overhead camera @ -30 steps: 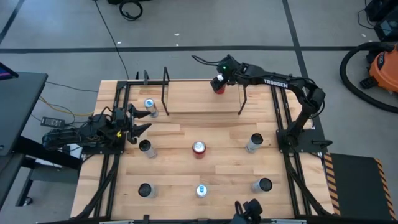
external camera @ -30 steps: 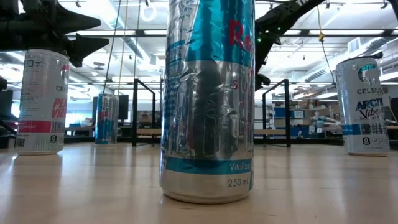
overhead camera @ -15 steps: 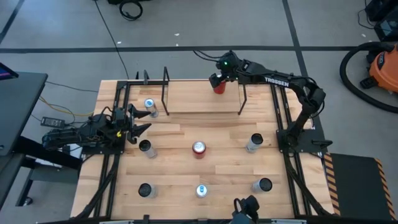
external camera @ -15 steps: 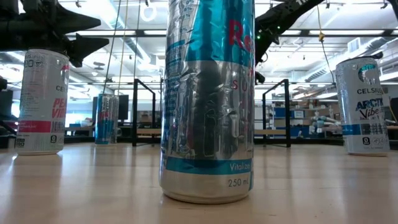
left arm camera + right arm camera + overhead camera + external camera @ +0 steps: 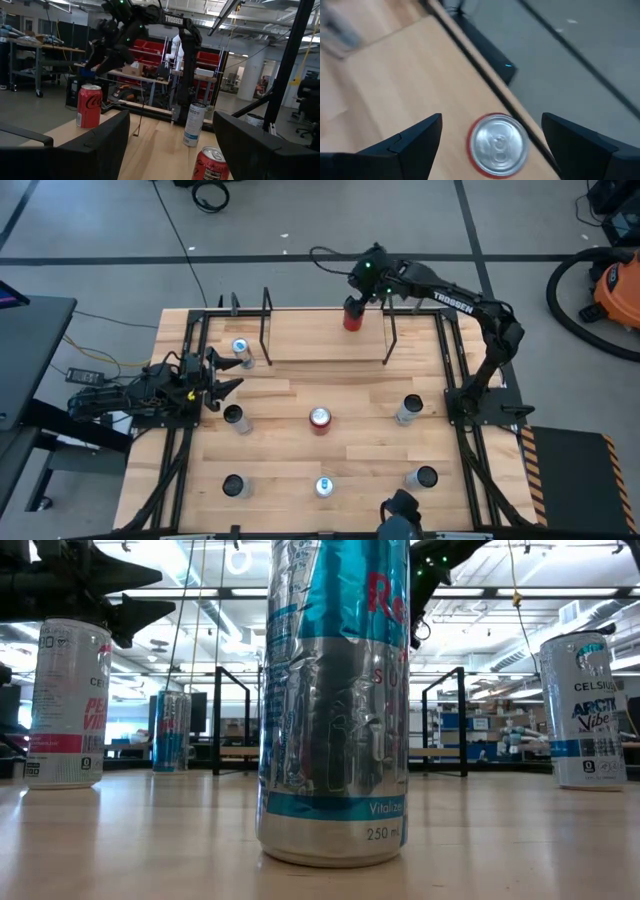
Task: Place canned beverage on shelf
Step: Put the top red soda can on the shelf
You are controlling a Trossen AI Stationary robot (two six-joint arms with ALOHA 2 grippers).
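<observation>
A red cola can [image 5: 352,316] stands upright on the right end of the pale-wood shelf board [image 5: 320,335], by the right black wire frame [image 5: 388,335]. My right gripper [image 5: 360,288] hangs open above it. In the right wrist view its two fingers [image 5: 405,145] stand wide on either side of the can's silver top [image 5: 498,144], clear of it. The left wrist view also shows the can [image 5: 89,106] standing on the board. My left gripper [image 5: 225,376] is open and empty at the table's left side.
Several other cans stand on the tabletop: a blue-topped one [image 5: 240,351] left of the shelf, a red one [image 5: 320,418] at the centre, others at the left [image 5: 235,418], right [image 5: 408,410] and near edge [image 5: 323,486]. The left wire frame [image 5: 267,325] stands upright.
My right gripper has risen from the red can and drawn back toward the table's far edge. The can stays standing on the shelf's right end.
</observation>
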